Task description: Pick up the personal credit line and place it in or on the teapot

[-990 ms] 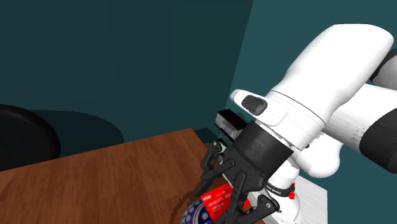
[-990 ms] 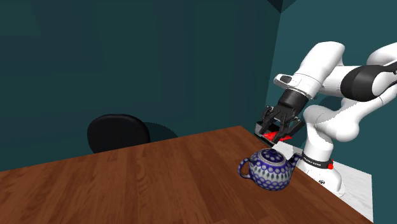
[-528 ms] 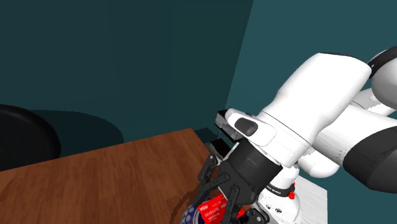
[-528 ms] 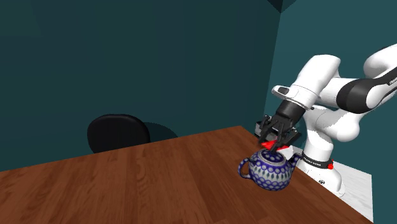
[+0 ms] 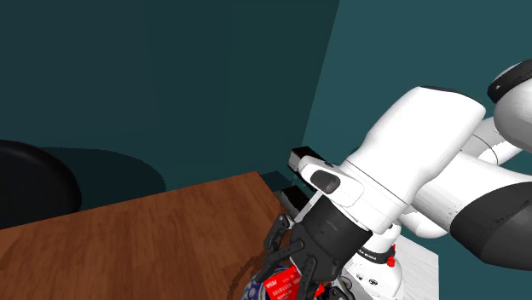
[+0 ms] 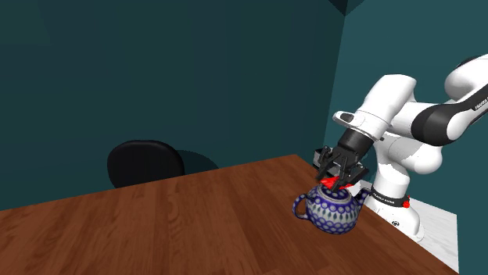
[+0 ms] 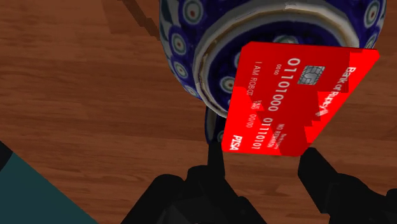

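A red credit card with white digits sits clasped between my gripper's two black fingers. It hangs right over the mouth of a white teapot with blue dots. In the second exterior view the gripper holds the red card just above the top of the teapot, near the wooden table's right end. The shoulder view shows the card in the gripper at the bottom edge, with a bit of the teapot under it.
A black chair back stands behind the table in the second exterior view. Dark teal walls meet in a corner behind the arm. The white stand is at the table's right end. A small dark box sits behind the arm's wrist.
The gripper has come down and toward the teapot with the card in it. It went from beside and above the pot to right over its opening.
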Tool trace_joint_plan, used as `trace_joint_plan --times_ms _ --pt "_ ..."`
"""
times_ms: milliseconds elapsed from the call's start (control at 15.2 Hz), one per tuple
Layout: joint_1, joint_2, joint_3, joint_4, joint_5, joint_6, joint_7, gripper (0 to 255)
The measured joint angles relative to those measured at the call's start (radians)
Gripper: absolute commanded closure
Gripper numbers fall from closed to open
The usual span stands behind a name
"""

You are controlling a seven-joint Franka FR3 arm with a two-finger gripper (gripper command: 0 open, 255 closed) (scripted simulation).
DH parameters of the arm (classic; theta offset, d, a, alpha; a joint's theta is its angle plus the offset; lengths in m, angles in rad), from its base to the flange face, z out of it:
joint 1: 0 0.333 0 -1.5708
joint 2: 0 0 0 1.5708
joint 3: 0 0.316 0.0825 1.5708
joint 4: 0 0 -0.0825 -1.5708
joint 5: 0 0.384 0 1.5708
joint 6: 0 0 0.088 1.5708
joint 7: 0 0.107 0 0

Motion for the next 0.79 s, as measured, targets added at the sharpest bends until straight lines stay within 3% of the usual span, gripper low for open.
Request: trace_joint_plan --times_ms 66,132,528,792 --pt "0.000 0.000 0.000 0.000 0.000 0.000 0.000 255" --pt "0.000 0.000 0.000 0.000 0.000 0.000 0.000 0" --pt "0.000 0.000 0.000 0.000 0.000 0.000 0.000 0" --pt "0.000 -0.110 -0.046 0.031 -0.041 -0.141 0.018 0"
